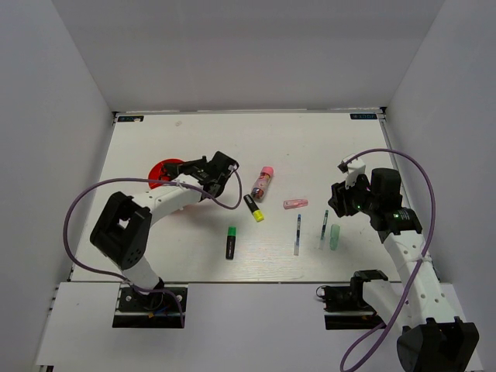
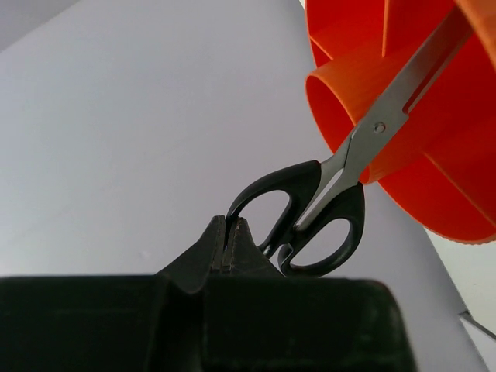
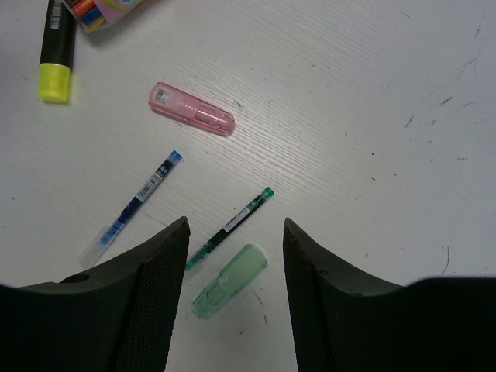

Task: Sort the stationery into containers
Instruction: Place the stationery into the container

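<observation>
— While the scissors [image 2: 353, 151] lean with their blades inside the red organiser [image 2: 434, 178] near the left edge of the table [image 1: 310, 147], handles sticking out, does that item count as sorted?

— Not yet. The left hand [image 2: 230, 242] still holds the scissors by a handle loop, its fingers clenched together, so the scissors do not yet rest on the organiser alone.

— And the right hand [image 3: 235, 225]?

— Released, jaws apart, poised above the pale-green cap [image 3: 229, 280] and the green pen [image 3: 230, 225], which lie just beside each other toward the table's right edge. Neither is gripped.

— So the step in hand is a pick on that side?

— No, it is the left hand placing the scissors in the organiser. For a pick, the right hand would need to come straight down and close on one item only, without dragging its neighbour along.

— How much is left?

— Most of it. The blue pen [image 3: 139, 198], pink eraser [image 3: 191, 108], yellow-capped highlighter [image 3: 56, 46], green-capped highlighter [image 1: 231, 242] and glue stick [image 1: 263, 182] all lie on the table, between the two hands. The organiser stands well apart from the right hand, so a long carry follows any pick there.
</observation>
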